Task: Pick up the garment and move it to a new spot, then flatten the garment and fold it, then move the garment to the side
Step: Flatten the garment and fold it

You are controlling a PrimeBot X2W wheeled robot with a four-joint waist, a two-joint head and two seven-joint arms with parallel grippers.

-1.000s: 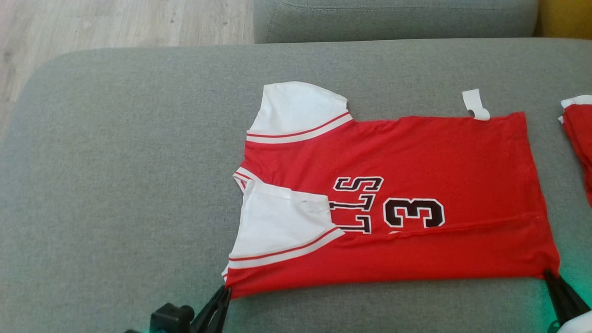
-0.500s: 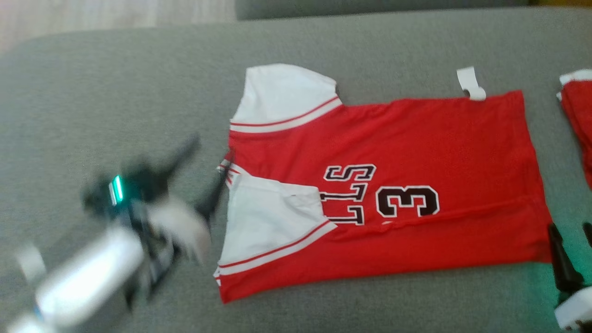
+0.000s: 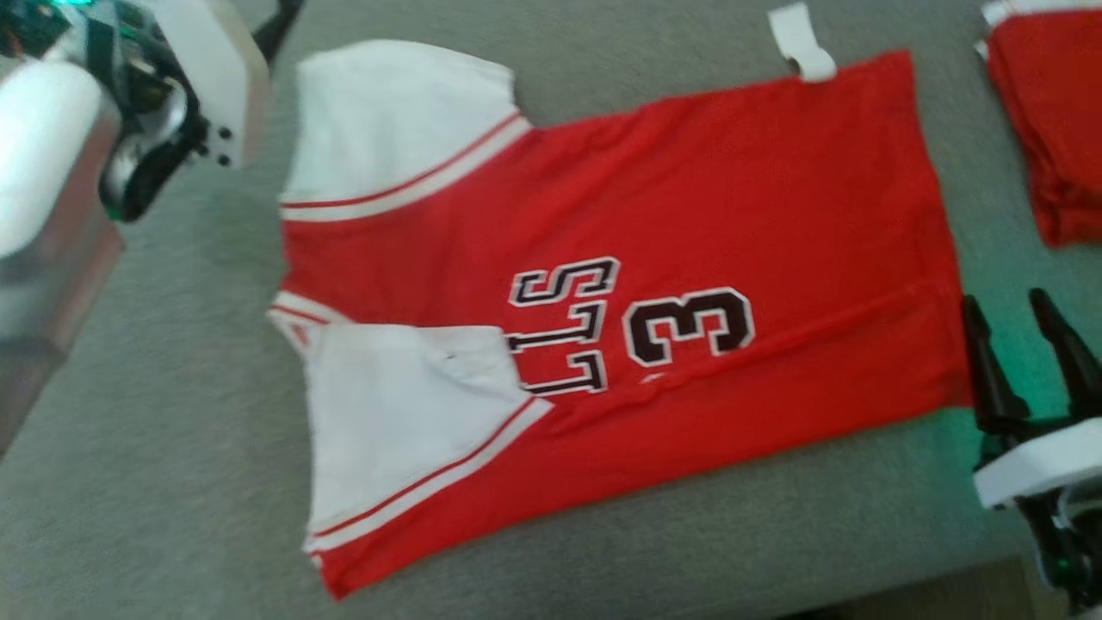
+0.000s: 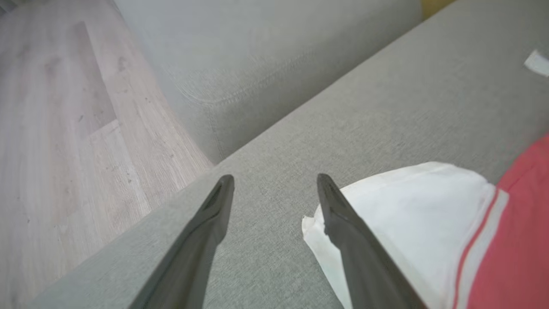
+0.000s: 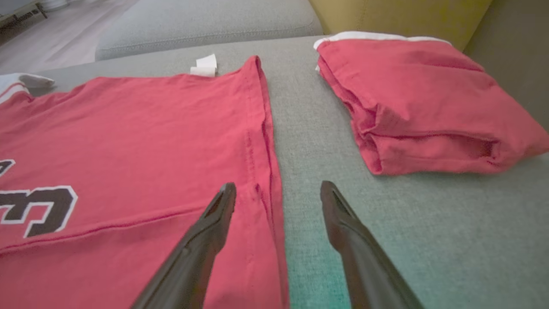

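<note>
Head view: the red jersey (image 3: 689, 215) is laid flat at centre on the grey sofa cushion (image 3: 172, 474). The right gripper (image 3: 1003, 301) is spread at 4 o'clock, beside the hem.

Left wrist view: the left gripper (image 4: 274, 178) is spread, with the white sleeve (image 4: 407, 206) at 4 o'clock.

Right wrist view: a folded red garment (image 5: 420, 103) is located at 2 o'clock.

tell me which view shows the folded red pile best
The right wrist view: nearly the whole folded red pile lies in plain sight, its layers showing. The head view catches part of it, cut off at the upper right edge.
</note>
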